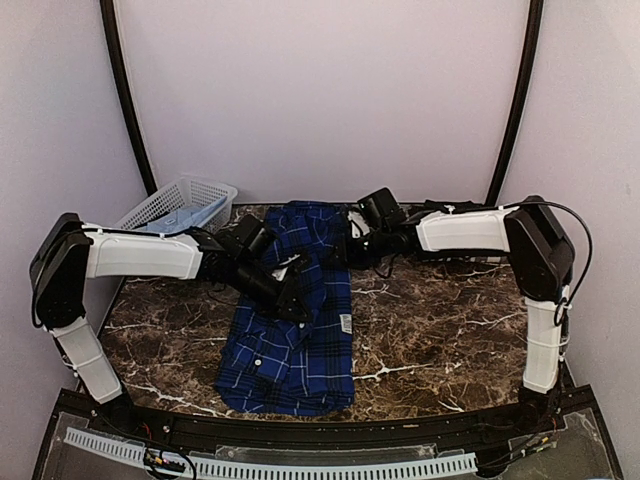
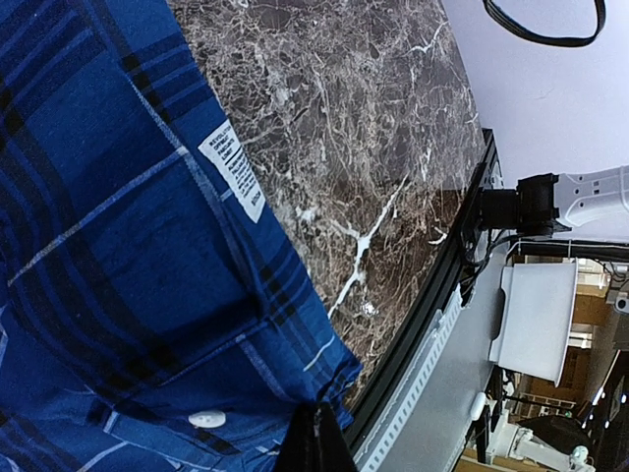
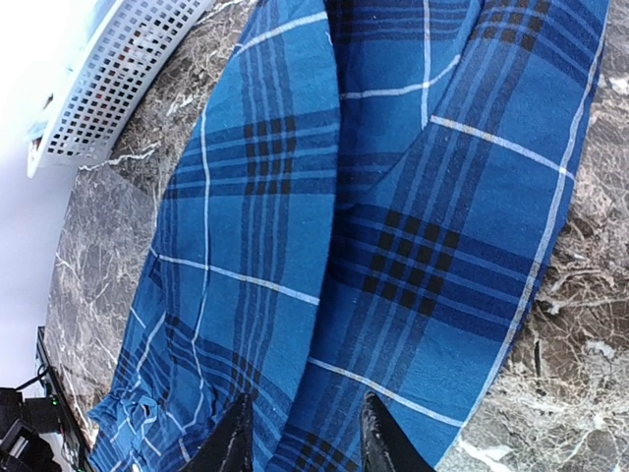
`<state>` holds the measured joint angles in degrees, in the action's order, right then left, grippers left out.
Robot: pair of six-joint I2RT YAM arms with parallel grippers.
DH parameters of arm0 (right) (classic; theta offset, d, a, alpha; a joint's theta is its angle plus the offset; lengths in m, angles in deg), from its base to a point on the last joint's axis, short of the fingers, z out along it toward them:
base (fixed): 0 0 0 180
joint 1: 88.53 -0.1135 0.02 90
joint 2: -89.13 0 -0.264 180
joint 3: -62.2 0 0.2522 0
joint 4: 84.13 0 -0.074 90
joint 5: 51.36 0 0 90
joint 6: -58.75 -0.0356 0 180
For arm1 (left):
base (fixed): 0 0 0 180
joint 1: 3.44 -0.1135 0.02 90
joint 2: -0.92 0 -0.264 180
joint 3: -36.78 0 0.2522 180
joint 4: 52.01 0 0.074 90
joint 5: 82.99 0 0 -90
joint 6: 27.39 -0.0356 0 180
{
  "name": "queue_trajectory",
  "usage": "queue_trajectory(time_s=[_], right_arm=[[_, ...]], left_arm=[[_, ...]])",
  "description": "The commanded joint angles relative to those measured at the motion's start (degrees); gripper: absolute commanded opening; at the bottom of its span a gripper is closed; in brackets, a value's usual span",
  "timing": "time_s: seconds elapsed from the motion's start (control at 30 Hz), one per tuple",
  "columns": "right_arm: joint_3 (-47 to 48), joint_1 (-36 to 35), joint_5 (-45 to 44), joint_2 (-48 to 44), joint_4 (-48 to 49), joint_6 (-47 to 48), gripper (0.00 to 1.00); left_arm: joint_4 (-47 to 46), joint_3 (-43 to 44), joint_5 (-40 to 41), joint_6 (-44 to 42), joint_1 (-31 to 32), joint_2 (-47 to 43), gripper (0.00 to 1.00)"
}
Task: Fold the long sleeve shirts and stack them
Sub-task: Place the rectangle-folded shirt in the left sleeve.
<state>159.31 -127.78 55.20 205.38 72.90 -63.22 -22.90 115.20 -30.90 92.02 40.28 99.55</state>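
plaid shirt [image 1: 300,335]: being rested flat, lengthwise, mid table [image 1: 450,330]
left gripper [image 2: 314,444]: being clenched at its edge, pinch unclear
right gripper [image 3: 306,438]: being held spread above it, empty
risk: fold being dragged crooked by a one-layer pinch

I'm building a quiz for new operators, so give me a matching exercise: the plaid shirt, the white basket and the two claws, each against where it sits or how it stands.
Things:
1. plaid shirt
2. white basket
3. left claw
4. right claw

Places and states:
A. fingers apart, over the cloth
B. at the far left corner of the table
C. fingers shut together
D. laid lengthwise down the middle of the table

Pairs: 1-D, 2-B, 3-C, 4-A
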Motion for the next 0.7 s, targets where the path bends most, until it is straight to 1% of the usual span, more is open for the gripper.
queue_trajectory(time_s=[0.0, 0.23, 0.5, 0.67], right_arm=[[-1.3, 0.5, 0.0, -1.4, 2.7, 0.7, 0.35], [-2.9, 0.5, -1.9, -3.8, 1.9, 1.8, 0.37], [-5.9, 0.1, -3.0, -6.4, 2.0, 1.6, 0.38], [-5.8, -0.6, -4.4, -6.8, 0.9, 2.1, 0.38]], left_arm=[[-4.0, 1.4, -2.5, 3.0, 0.9, 0.5, 0.0], [-2.3, 3.6, -1.8, 2.8, 4.0, 3.7, 0.0], [5.0, 5.4, -0.5, 0.4, 5.7, 4.8, 0.0], [8.9, 6.5, -1.4, -1.0, 6.6, 4.8, 0.0]])
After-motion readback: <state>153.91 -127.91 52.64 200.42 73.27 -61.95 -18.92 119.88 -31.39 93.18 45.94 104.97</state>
